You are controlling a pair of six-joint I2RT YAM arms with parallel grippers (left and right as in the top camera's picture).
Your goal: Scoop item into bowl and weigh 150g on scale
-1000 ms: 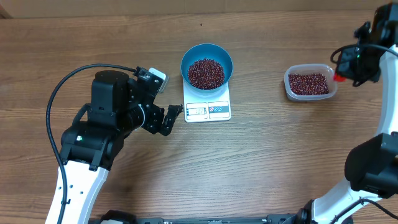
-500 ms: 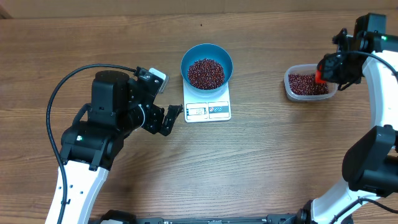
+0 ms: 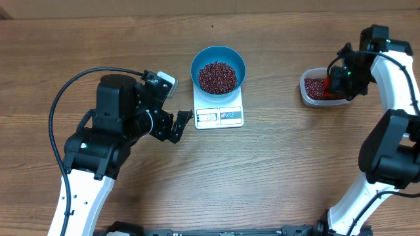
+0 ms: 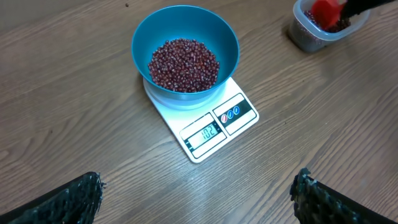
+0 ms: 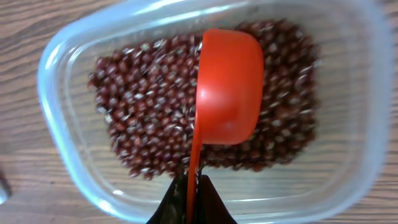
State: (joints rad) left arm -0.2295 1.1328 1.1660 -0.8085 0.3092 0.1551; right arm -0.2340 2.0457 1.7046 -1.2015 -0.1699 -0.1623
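Note:
A blue bowl (image 3: 218, 69) (image 4: 185, 55) holding a heap of dark red beans (image 3: 217, 77) (image 4: 184, 64) stands on the white scale (image 3: 219, 113) (image 4: 214, 127), whose display is lit. My left gripper (image 3: 181, 124) (image 4: 196, 198) hangs open just left of the scale, nothing between its fingers. More beans (image 5: 155, 118) lie in a clear plastic tub (image 3: 307, 93) (image 5: 59, 124) at the right. My right gripper (image 3: 336, 82) (image 5: 191, 198) is shut on the thin handle of a red scoop (image 5: 227, 87) (image 4: 324, 9), its cup tilted on edge over the tub's beans.
The wooden table (image 3: 275, 164) stretches bare in front of the scale and between scale and tub. The left arm's black cable (image 3: 72, 85) loops at the left. The right arm (image 3: 394, 72) reaches in from the right edge.
My right gripper has swung left and down with the red scoop, from beside the tub to over its beans. The left arm, bowl and scale have not moved.

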